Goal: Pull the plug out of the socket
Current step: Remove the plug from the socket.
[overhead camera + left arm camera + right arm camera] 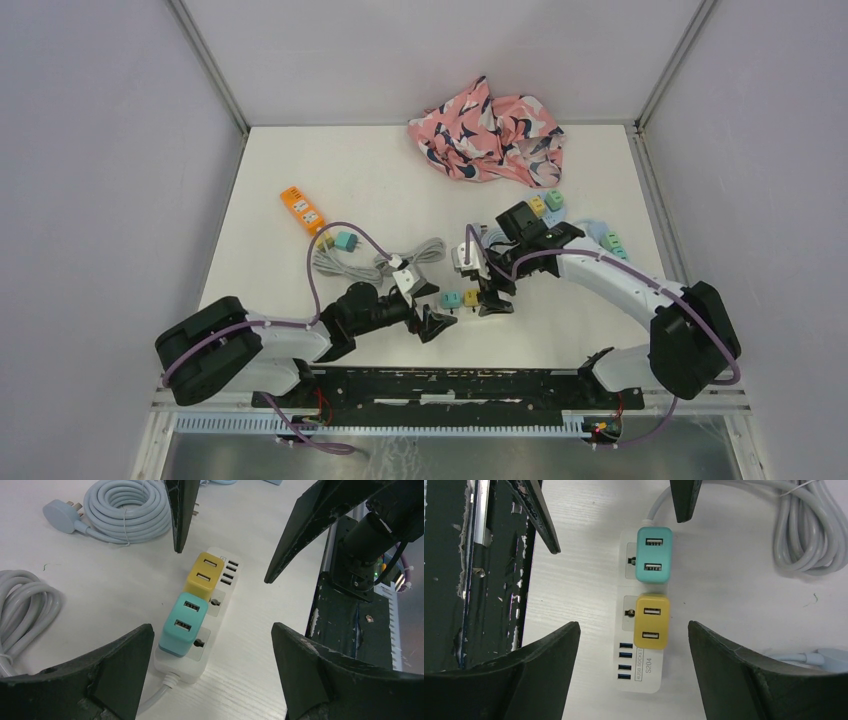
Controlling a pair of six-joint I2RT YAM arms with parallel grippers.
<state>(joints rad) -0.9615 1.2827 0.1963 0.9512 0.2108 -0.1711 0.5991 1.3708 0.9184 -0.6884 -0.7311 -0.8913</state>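
Teal plug (183, 625) and yellow plug (204, 572) sit in the white power strip (216, 601); I see left gripper (210, 630) and right gripper (632, 626) over it, jaws spread. Only overhead shows the pink cloth (490, 130).

smooth white plastic power strip (640, 680), satin teal plastic plug (654, 555) and yellow plastic plug (651, 622), matt white table (584, 580) with faint wood grain, smooth grey rubbery cable (804, 540), soft pink patterned cloth (490, 130), scuffed, chipped black rail (454, 580)

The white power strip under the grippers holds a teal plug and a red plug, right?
Not quite: the right wrist view shows a yellow plug, not red, beside the teal plug on the white power strip.
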